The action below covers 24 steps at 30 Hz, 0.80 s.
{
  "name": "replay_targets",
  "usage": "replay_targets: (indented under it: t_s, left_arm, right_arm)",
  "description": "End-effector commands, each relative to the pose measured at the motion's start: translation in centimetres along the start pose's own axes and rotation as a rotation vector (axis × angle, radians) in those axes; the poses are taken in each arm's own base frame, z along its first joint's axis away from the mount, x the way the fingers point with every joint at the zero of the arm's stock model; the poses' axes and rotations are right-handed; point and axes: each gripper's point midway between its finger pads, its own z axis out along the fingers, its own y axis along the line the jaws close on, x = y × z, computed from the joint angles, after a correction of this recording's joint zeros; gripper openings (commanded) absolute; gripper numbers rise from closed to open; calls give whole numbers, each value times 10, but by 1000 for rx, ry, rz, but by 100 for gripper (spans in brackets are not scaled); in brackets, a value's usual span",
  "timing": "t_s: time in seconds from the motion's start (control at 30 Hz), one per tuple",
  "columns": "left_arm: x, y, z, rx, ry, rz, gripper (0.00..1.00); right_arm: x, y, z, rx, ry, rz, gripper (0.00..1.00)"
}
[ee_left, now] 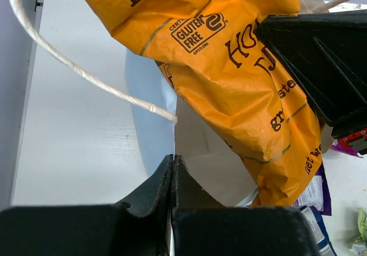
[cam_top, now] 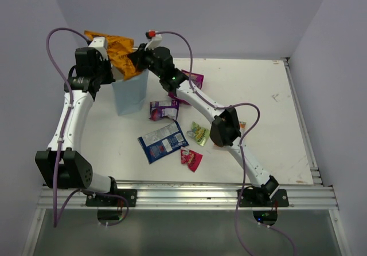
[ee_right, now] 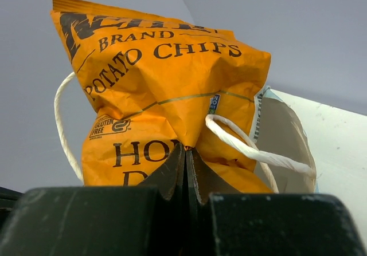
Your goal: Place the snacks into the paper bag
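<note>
The pale blue-white paper bag [cam_top: 131, 93] stands at the back left. My left gripper [cam_top: 113, 75] is shut on its rim; the left wrist view shows the closed fingertips [ee_left: 172, 160] pinching the paper edge, with the bag's inner wall [ee_left: 212, 173] beyond. My right gripper [cam_top: 137, 58] is shut on the large orange packet [cam_top: 117, 52] and holds it tilted over the bag's open mouth. The right wrist view shows the gripper [ee_right: 189, 148] pinching a fold of the packet [ee_right: 160, 78], with the bag [ee_right: 281, 133] behind. The packet [ee_left: 229, 78] hangs into the opening.
Packets lie on the table: blue-and-white [cam_top: 163, 141], purple [cam_top: 163, 110], magenta [cam_top: 196, 79], green-yellow [cam_top: 199, 133], red [cam_top: 191, 159], and orange-and-white [cam_top: 242, 126], partly hidden by the right arm. The bag's white rope handles [ee_left: 86, 73] arch beside the packet. Walls stand close at the back and left.
</note>
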Motion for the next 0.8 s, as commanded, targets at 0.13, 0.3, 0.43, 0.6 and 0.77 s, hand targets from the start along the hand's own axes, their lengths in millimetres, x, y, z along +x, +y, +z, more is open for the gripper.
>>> replay_targets:
  t_s: [0.13, 0.3, 0.43, 0.6, 0.77]
  left_arm:
    - [-29, 1, -18, -18, -105, 27, 0]
    - [-30, 2, -12, -16, -108, 25, 0]
    - [-31, 4, -6, -25, -107, 26, 0]
    - [-30, 7, -4, -32, -104, 23, 0]
    - [-28, 10, -3, -37, -100, 21, 0]
  right_arm:
    - [18, -17, -13, 86, 125, -137, 0]
    - [-10, 18, -14, -35, 78, -129, 48]
    - [-51, 44, -22, -85, 7, -131, 96]
    - [-79, 57, -29, -100, -45, -152, 98]
    - [-90, 63, -31, -111, -68, -135, 93]
